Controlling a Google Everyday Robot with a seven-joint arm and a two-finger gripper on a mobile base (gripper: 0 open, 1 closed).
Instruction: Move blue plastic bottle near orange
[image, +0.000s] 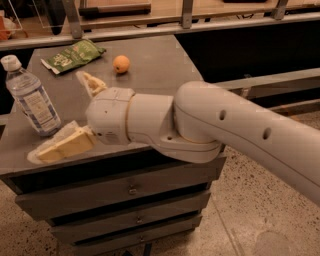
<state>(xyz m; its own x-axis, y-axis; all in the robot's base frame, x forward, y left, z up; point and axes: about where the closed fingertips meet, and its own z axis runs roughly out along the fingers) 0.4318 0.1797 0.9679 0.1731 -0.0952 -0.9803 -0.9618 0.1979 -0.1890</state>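
The blue plastic bottle (31, 97) stands upright near the left edge of the grey cabinet top (150, 70). It is clear with a white cap and a white-blue label. The orange (121, 64) sits farther back, near the middle of the top. My gripper (62, 115) is open, with one yellowish finger (65, 145) near the front edge and the other finger (91, 83) farther back. It is just right of the bottle and the bottle is not between the fingers.
A flat green snack bag (72, 55) lies at the back left of the top, left of the orange. The cabinet has drawers (130, 190) below. A dark counter with a rail (200, 22) runs behind. My white arm (225, 130) spans the right side.
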